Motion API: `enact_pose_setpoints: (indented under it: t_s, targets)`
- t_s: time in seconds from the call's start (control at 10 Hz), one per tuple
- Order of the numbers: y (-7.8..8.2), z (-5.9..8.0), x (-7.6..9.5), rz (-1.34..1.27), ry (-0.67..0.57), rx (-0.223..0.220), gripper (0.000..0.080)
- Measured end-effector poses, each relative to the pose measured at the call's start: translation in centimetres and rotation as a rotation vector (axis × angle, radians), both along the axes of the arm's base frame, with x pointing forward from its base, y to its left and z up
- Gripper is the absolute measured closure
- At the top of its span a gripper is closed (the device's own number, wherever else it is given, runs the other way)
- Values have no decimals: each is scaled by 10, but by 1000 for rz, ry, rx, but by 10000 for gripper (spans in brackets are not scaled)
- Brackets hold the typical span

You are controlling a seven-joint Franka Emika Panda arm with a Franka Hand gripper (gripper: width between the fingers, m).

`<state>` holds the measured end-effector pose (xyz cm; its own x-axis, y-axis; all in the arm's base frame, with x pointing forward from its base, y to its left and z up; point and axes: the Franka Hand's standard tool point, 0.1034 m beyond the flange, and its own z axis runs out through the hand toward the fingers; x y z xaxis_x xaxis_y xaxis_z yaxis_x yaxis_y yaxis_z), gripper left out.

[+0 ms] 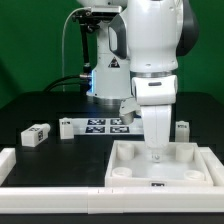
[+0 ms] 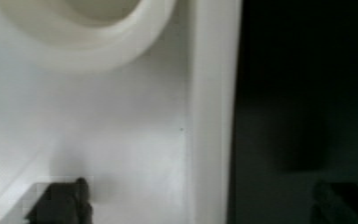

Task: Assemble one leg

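My gripper (image 1: 155, 153) (image 2: 202, 200) has its jaws apart and closed on nothing. In the wrist view my two dark fingertips (image 2: 55, 200) sit wide of each other, one over the white tabletop (image 1: 190, 170) (image 2: 87, 110) and the other over the black table (image 1: 60, 155) (image 2: 309, 90), with the tabletop's raised edge running between them. I cannot tell whether either tip touches that edge. My arm (image 1: 155, 50) comes straight down from above, wrist vertical, and the hand tapers to a point low over the tabletop's far side. From the exterior view's left, a small white leg (image 1: 37, 135) with a black-and-white tag lies on the matte black table. A second leg (image 1: 65, 127) is near it, then the flat marker board (image 1: 105, 125) with its row of tags. The tabletop is smooth, glossy white plastic, square, with a rounded corner socket (image 2: 96, 15) showing beside my fingers. A third leg (image 1: 183, 130) stands just beyond it on the exterior view's right. A plain white rail (image 1: 50, 197) borders the front.
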<state>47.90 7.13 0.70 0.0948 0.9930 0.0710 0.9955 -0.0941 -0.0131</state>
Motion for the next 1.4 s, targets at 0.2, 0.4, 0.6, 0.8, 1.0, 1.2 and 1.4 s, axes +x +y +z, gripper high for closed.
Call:
enact_pose_setpoints:
  t_s: [0.2,0.4,0.6,0.8,1.0,1.2,1.4]
  targets:
    - [0,0,0,0,0,0,156]
    - [0,0,0,0,0,0,151]
    - [0,1,-1,-18,-2,0,150]
    - [-2,16,-13,-64,-32,-3,150]
    - [0,36,-28,-142,-48,-12,150]
    - [3,42,-34,-196,-49,-16,150]
    - [3,40,-35,-248,-42,-13,150]
